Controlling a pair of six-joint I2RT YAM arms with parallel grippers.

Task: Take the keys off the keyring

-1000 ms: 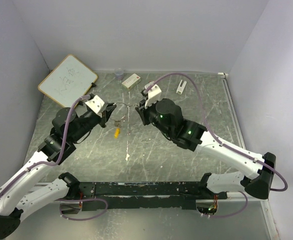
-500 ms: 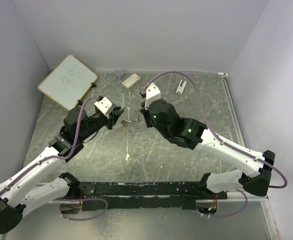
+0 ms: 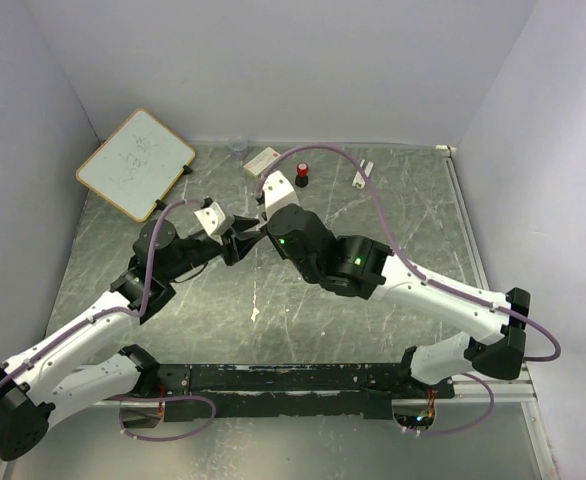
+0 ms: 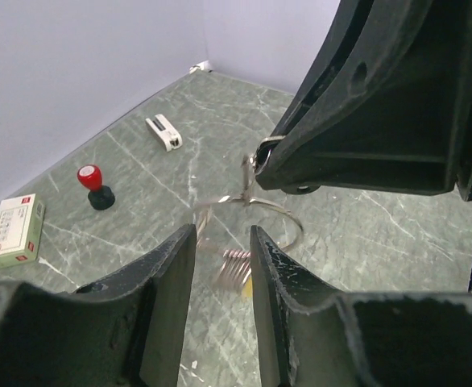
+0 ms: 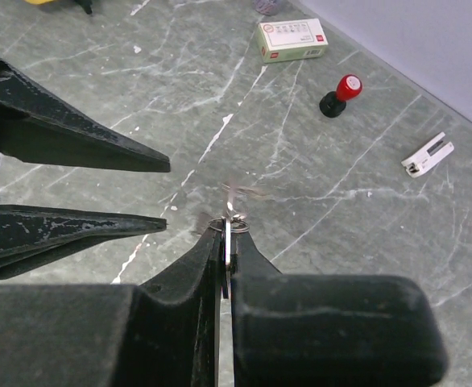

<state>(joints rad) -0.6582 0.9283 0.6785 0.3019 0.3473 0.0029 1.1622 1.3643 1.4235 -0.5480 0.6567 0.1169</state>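
Whiteboard: small white board [image 3: 135,163] lying flat in the far left corner of the desk [image 3: 413,200], a green marbled surface.
Left end effector: left end effector [image 4: 222,232] reaches in from the left, held high over the middle of the desk. Its two black fingers [image 4: 167,282] stand a narrow gap apart and grip nothing. Their tips point at the ring.
Keys: bunch of small silvery keys [image 4: 234,268] hangs from the low side of the ring, seen through the gap between the left fingers. A bit of yellow shows at the edge of the bunch. The right wrist view shows them only as a blur.
Keyring: thin silvery wire loop [image 4: 272,208] held in the air above the desk, between the two arms, just past the left fingertips.
Right end effector: right end effector [image 5: 227,230] comes in from the right, its fingers pressed together on the top of the ring.
Cup: small pale cup [image 3: 237,147] at the back wall.
Box: small white box [image 3: 263,160] just right of the cup.
Knob: black knob with a red top [image 3: 301,176], upright, near the box.
Clip: white clip [image 3: 361,173] lying flat, furthest right.
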